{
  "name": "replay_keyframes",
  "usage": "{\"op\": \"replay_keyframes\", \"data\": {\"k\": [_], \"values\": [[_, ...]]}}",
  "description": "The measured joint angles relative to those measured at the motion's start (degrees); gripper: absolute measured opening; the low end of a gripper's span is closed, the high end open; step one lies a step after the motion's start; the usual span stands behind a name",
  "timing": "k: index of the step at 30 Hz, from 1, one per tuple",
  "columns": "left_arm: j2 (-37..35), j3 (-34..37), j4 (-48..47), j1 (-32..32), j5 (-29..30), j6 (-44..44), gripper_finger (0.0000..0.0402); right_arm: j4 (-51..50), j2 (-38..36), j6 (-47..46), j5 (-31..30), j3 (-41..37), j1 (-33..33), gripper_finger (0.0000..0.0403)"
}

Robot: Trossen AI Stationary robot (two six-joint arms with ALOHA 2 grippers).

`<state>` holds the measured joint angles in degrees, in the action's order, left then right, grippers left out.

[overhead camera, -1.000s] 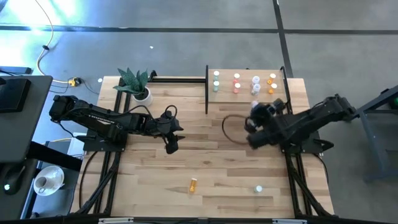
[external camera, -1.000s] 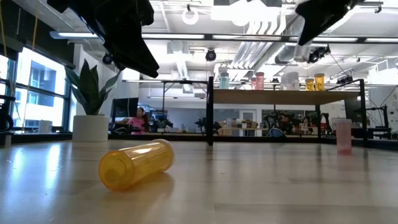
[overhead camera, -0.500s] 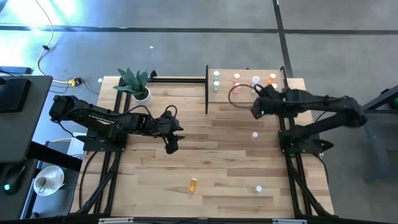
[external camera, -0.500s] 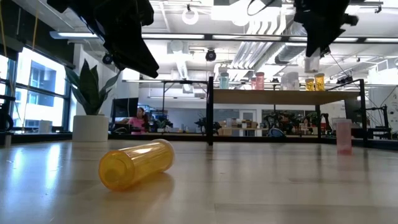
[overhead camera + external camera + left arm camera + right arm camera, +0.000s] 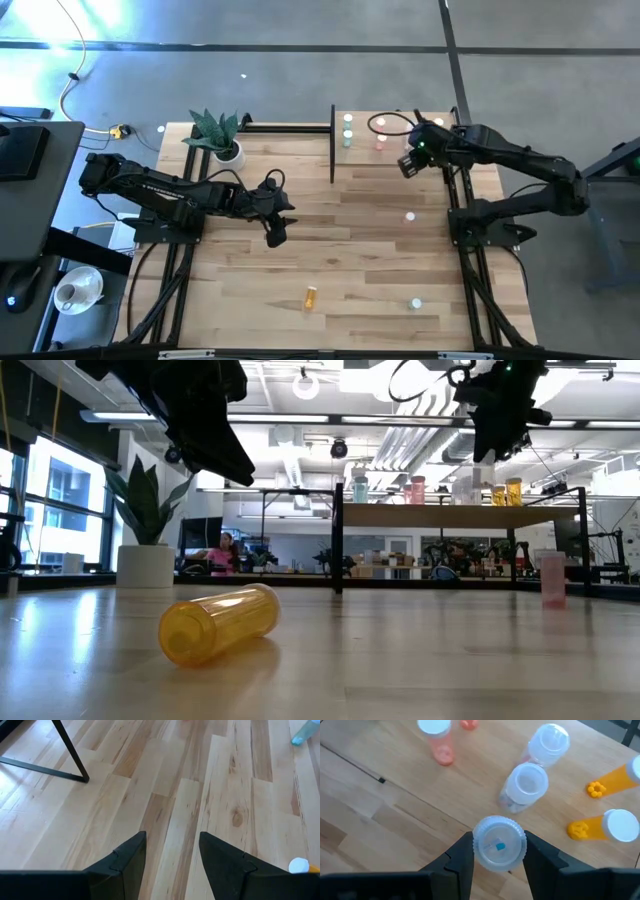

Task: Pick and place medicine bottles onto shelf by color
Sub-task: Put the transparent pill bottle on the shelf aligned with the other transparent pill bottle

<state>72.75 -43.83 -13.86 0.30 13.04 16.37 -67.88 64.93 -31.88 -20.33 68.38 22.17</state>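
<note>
Grey concrete floor [image 5: 300, 70]; big windows [image 5: 55, 510]; exposed ceiling ducts [image 5: 400, 445]; planked table [image 5: 340, 250].

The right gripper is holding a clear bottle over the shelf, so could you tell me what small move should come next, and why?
Probably lower it. The right gripper grips the clear bottle above the shelf, beside two standing clear bottles, its colour group.
</note>
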Motion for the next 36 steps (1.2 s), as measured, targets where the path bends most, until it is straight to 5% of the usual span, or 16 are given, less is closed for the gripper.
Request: {"op": "replay_keyframes", "data": {"k": [36], "values": [[0.0,0.0,0.0,0.0,0.0,0.0,0.0172,2.2,6.1,3.5,4.4,0.0,8.5,0.0126]]}}
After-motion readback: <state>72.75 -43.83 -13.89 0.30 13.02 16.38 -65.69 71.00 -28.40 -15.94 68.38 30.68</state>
